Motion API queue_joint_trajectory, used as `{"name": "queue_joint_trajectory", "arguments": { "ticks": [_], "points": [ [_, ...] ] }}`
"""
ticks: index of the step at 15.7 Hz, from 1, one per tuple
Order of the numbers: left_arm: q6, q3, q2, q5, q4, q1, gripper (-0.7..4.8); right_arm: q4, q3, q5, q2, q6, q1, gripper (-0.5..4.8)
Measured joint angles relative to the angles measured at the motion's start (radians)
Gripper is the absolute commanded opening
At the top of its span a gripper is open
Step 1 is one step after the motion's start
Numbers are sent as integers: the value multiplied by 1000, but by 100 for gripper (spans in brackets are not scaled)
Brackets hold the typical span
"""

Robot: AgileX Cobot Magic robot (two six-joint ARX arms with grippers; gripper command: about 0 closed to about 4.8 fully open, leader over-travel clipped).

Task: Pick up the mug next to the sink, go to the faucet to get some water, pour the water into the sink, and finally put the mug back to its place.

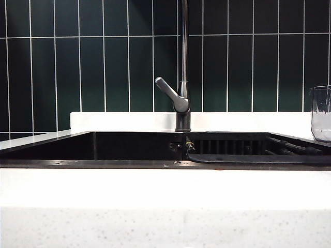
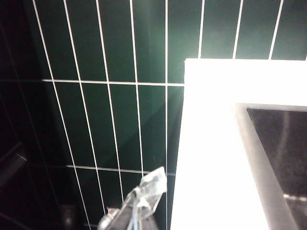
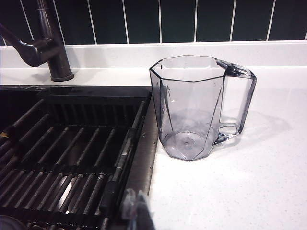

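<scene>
The mug (image 3: 192, 108), clear faceted glass with a handle on the side away from the basin, stands upright and empty on the white counter just beside the sink (image 3: 144, 158). It also shows at the far right of the exterior view as the mug (image 1: 321, 113). The faucet (image 1: 182, 101) rises behind the sink (image 1: 93, 147), its lever angled up to the left. My right gripper (image 3: 135, 205) is shut and empty, short of the mug over the sink's rim. My left gripper (image 2: 149, 190) is shut and empty, off the counter's left end before the tiled wall. Neither gripper shows in the exterior view.
A slotted black rack (image 3: 72, 153) fills the sink's right part next to the mug. Dark green tiles (image 1: 103, 62) form the back wall above a white ledge (image 1: 124, 121). The white speckled counter (image 3: 240, 182) spreads around the mug.
</scene>
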Motion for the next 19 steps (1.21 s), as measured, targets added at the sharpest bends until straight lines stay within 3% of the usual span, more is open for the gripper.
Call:
{"name": "queue_joint_trajectory", "arguments": {
  "ticks": [2,6,8,19],
  "points": [
    [0,0,0,0,-5,0,-5,0,0,31,0,0,0,-6],
    [0,0,0,27,-5,-6,-5,0,0,194,0,0,-1,-6],
    [0,0,0,107,-5,-6,-5,0,0,192,0,0,-1,-6],
    [0,0,0,113,-5,-6,-5,0,0,192,0,0,-1,-6]
  ]
}}
